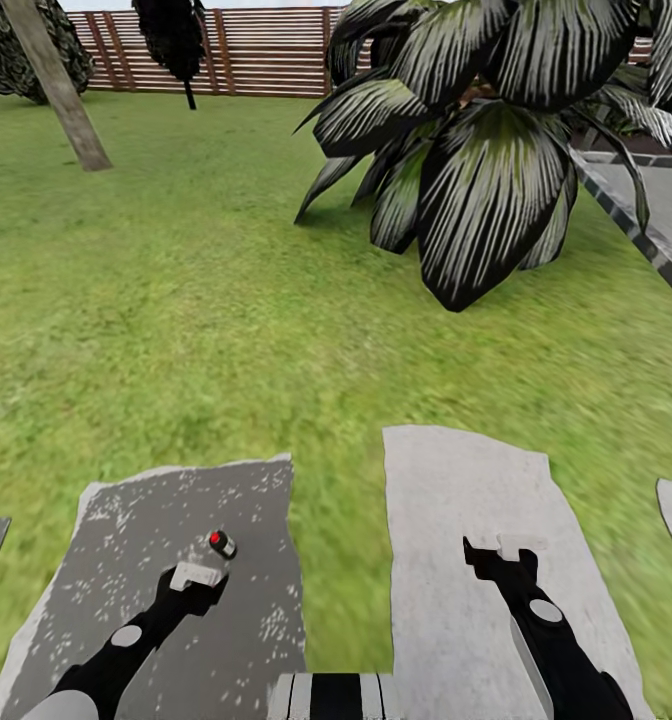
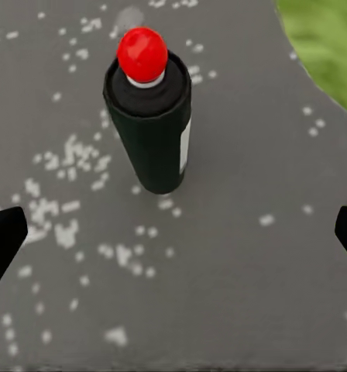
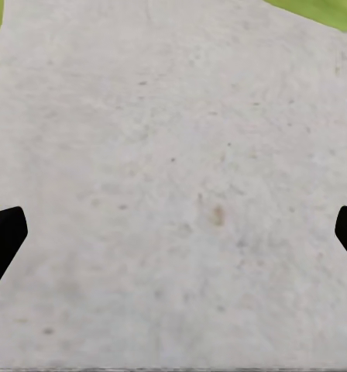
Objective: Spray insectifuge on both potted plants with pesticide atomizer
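Observation:
The pesticide atomizer [image 1: 221,543] stands upright on a dark speckled stone slab [image 1: 126,520] in the garden lawn [image 1: 176,300]. In the left wrist view the atomizer [image 2: 150,132] has a dark green body and a red cap. My left gripper [image 1: 198,578] hovers just short of it, open, with the bottle ahead of the gap [image 2: 173,240] and nothing between the fingers. My right gripper [image 1: 506,552] is open over a pale stone slab [image 1: 466,500], and its gap [image 3: 173,240] is empty. The potted plants are out of view.
A big dark striped-leaf bush [image 1: 476,130] rises ahead on the right beside a paved edge [image 1: 656,230]. A tree trunk [image 1: 61,90] leans at the far left. A brown slatted fence [image 1: 266,50] closes the back. Grass separates the two slabs.

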Available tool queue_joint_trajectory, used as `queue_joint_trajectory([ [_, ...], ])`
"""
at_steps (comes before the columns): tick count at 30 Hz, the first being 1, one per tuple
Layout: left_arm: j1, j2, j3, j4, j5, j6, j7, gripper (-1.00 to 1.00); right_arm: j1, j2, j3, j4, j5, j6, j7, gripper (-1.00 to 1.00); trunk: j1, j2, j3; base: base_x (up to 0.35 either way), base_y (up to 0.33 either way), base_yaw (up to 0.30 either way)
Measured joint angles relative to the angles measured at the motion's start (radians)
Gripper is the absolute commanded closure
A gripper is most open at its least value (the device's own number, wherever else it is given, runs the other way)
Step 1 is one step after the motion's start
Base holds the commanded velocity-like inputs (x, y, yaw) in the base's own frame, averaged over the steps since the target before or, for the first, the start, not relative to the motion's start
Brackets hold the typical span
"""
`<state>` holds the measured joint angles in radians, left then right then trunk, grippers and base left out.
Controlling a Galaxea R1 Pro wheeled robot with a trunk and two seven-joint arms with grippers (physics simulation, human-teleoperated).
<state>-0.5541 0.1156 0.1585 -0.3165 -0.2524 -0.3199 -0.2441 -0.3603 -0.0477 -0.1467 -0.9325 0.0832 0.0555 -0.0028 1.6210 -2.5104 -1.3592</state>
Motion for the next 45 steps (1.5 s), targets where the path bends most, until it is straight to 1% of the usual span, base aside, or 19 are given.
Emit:
queue_joint_trajectory([
  [1,0.0,0.0,0.0,0.0,0.0,0.0,0.002,-1.0,0.0,0.0,0.0,0.0,0.0,0.0,0.0,-1.0,0.0,0.0,-0.005,0.0,0.0,0.0],
  [6,0.0,0.0,0.0,-0.001,0.001,-0.001,0.007,-1.0,0.0,-0.001,-0.001,-0.001,0.0,0.0,0.0,-1.0,0.0,0.0,-0.011,0.0,0.0,0.0],
  [8,0.0,-0.001,0.0,-0.001,0.019,-0.002,0.042,-1.0,0.0,-0.006,0.0,-0.001,0.001,0.0,0.0,-1.0,0.0,0.0,-0.011,0.0,0.0,0.0],
  [12,0.0,0.0,0.0,-0.001,0.033,-0.01,0.052,-1.0,0.0,-0.007,0.0,-0.001,0.001,0.001,0.001,-1.0,0.0,0.0,-0.011,0.0,-0.002,0.0],
  [16,0.0,0.0,0.0,0.0,0.035,-0.022,0.055,-1.0,0.0,-0.006,-0.001,-0.002,0.0,0.0,0.0,-1.0,0.0,0.0,-0.011,0.0,-0.15,0.023],
  [29,0.0,0.001,0.001,0.0,0.037,-0.025,0.057,-1.0,0.0,-0.006,-0.001,-0.002,-0.001,-0.001,-0.001,-1.0,0.0,0.0,-0.011,0.0,-0.262,0.251],
  [33,0.0,0.002,0.022,0.0,0.037,-0.025,0.057,-1.0,0.0,-0.006,-0.001,-0.002,-0.001,-0.001,-0.001,-1.0,0.0,0.0,-0.011,0.028,-0.147,0.277],
  [36,0.0,0.002,0.062,-0.001,0.037,-0.025,0.056,-1.0,0.0,-0.006,0.0,-0.001,-0.001,-0.001,-0.001,-1.0,0.0,0.0,-0.011,0.123,-0.034,0.277],
  [39,0.0,0.002,0.084,-0.001,0.037,-0.026,0.056,-1.0,0.0,-0.006,0.0,-0.001,-0.001,-0.001,-0.001,-1.0,0.0,0.0,-0.011,0.052,-0.009,0.277],
  [45,0.0,0.001,0.092,-0.002,0.037,-0.026,0.056,-1.0,0.0,-0.006,0.0,-0.001,-0.001,0.0,-0.001,-1.0,0.0,0.0,-0.011,0.053,-0.025,0.201],
])
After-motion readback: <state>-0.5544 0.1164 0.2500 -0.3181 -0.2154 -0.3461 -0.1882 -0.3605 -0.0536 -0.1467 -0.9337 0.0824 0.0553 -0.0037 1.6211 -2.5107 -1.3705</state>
